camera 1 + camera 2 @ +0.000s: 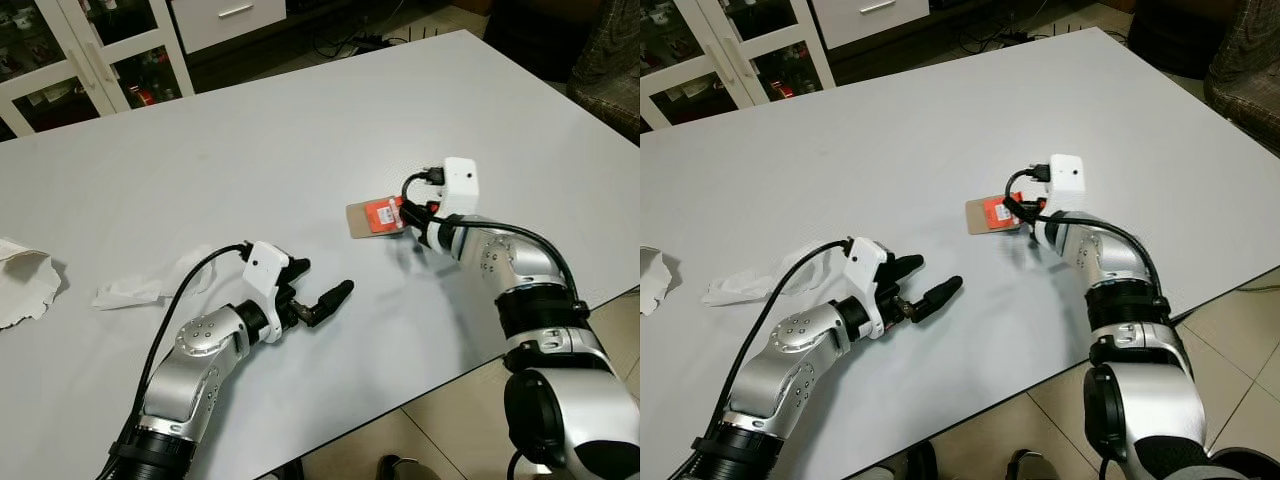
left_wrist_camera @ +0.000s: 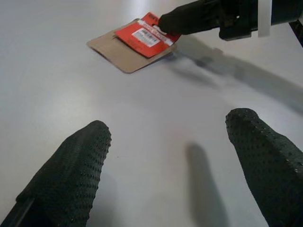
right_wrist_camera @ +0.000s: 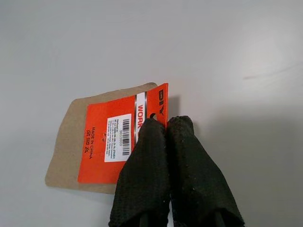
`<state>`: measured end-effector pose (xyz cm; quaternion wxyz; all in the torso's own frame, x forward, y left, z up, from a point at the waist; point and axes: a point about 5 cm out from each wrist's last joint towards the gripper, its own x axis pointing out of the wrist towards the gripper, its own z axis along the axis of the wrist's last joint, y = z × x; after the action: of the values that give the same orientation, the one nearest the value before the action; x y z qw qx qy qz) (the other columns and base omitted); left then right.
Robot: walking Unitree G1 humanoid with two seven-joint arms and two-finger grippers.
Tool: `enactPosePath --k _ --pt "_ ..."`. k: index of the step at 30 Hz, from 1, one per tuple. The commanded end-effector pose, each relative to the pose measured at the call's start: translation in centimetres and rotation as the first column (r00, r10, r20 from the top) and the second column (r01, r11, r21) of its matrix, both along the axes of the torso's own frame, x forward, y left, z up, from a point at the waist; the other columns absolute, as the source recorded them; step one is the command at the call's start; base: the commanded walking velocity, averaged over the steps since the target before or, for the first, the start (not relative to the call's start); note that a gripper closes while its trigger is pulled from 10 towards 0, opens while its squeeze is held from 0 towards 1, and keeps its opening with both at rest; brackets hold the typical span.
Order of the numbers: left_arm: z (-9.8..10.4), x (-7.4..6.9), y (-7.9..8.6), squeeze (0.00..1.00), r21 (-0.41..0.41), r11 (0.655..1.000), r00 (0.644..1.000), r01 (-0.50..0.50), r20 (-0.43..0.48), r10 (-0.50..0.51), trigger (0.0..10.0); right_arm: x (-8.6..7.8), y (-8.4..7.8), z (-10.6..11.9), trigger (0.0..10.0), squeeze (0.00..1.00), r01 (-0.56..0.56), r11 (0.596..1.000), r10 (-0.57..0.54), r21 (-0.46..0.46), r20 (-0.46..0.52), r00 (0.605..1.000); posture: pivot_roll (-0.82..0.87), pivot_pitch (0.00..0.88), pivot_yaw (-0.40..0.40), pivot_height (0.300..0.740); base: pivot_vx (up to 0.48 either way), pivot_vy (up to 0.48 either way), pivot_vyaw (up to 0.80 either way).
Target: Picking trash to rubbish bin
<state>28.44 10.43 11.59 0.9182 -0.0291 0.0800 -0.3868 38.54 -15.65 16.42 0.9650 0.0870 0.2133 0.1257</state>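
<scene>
Right pincer (image 3: 163,124) pinching barcoded card (image 3: 106,142)

A broad pale grey counter (image 1: 300,130) fills the foreground under even indoor light. Behind it stand white glass-door cabinets (image 1: 70,50) and a white drawer (image 1: 228,17). Beige floor tiles (image 1: 470,420) show below; perhaps dark upholstery (image 1: 612,55) sits at the far right.

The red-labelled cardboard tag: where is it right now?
The cardboard tag is just above the white table, right of centre, in the right gripper, whose shut fingertips pinch its edge.
</scene>
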Motion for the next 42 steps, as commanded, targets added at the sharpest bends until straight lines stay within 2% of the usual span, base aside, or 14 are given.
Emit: enactPosePath --k 1,7,10,11,16,17,22,26,29,32,37,42 --pt "-0.2 0.0 -0.1 0.0 0.013 1.0 1.0 0.013 -0.008 -0.013 10.0 0.3 -0.1 1.1 0.0 0.0 0.011 1.0 -0.011 -0.005 0.052 0.999 -0.04 0.147 0.068 0.74 0.0 0.0 0.0" --pt "-0.2 0.1 -0.2 0.0 0.014 1.0 1.0 0.011 -0.005 -0.011 10.0 0.6 -0.8 3.0 0.0 0.0 0.045 0.998 -0.038 -0.035 0.184 0.982 -0.05 0.145 0.067 0.74 0.0 0.0 0.0" --pt "-0.1 0.2 -0.1 0.0 0.014 1.0 1.0 -0.004 0.005 0.004 10.0 0.5 -0.9 3.7 0.0 0.0 0.055 0.995 -0.03 -0.089 0.253 0.967 -0.05 0.144 0.066 0.74 0.0 0.0 0.0" --pt "0.0 0.4 0.1 0.0 0.013 0.999 0.999 -0.033 0.023 0.033 10.0 0.3 -0.9 4.3 0.0 0.0 0.065 0.989 -0.022 -0.131 0.31 0.95 -0.05 0.143 0.066 0.74 0.0 0.0 0.0" --pt "0.6 1.1 0.4 0.0 0.009 0.994 0.991 -0.111 0.069 0.11 10.0 -0.1 -0.8 5.0 0.0 0.0 0.082 0.979 -0.003 -0.188 0.389 0.921 -0.05 0.139 0.063 0.74 0.0 0.0 0.0" --pt "0.8 1.5 0.6 0.0 0.003 0.987 0.984 -0.158 0.087 0.157 10.0 -0.5 -0.6 5.2 0.0 0.0 0.092 0.975 0.002 -0.204 0.42 0.907 -0.06 0.135 0.062 0.74 0.0 0.0 0.0" --pt "1.2 2.0 0.8 0.0 -0.017 0.968 0.959 -0.251 0.129 0.252 10.0 -1.5 -0.3 5.1 0.0 0.0 0.115 0.965 0.008 -0.234 0.468 0.884 -0.06 0.132 0.06 0.74 0.0 0.0 0.0" --pt "1.3 2.1 0.7 0.0 -0.023 0.961 0.95 -0.276 0.146 0.277 10.0 -2.3 -0.2 5.3 0.0 0.0 0.142 0.957 0.006 -0.253 0.508 0.861 -0.08 0.124 0.057 0.74 0.0 0.0 0.0" --pt "1.5 2.5 0.6 0.0 -0.039 0.947 0.932 -0.319 0.166 0.321 10.0 -3.3 -0.3 6.1 0.0 0.0 0.193 0.947 -0.014 -0.255 0.571 0.821 -0.09 0.12 0.058 0.74 0.0 0.0 0.0" --pt "1.7 2.6 0.7 0.0 -0.041 0.941 0.923 -0.336 0.184 0.337 10.0 -3.6 -0.4 6.4 0.0 0.0 0.213 0.943 -0.025 -0.255 0.585 0.811 -0.1 0.112 0.059 0.74 0.0 0.0 0.0" --pt "2.2 3.1 1.1 0.0 -0.04 0.917 0.885 -0.397 0.249 0.394 10.0 -4.9 -0.6 6.5 0.0 0.0 0.259 0.936 -0.06 -0.241 0.612 0.788 -0.11 0.106 0.059 0.74 0.0 0.0 0.0" --pt "2.8 3.7 1.7 0.0 -0.048 0.885 0.839 -0.463 0.299 0.455 10.0 -6.5 -1.0 5.5 0.0 0.0 0.318 0.923 -0.122 -0.216 0.621 0.775 -0.12 0.097 0.058 0.74 0.0 0.0 0.0"
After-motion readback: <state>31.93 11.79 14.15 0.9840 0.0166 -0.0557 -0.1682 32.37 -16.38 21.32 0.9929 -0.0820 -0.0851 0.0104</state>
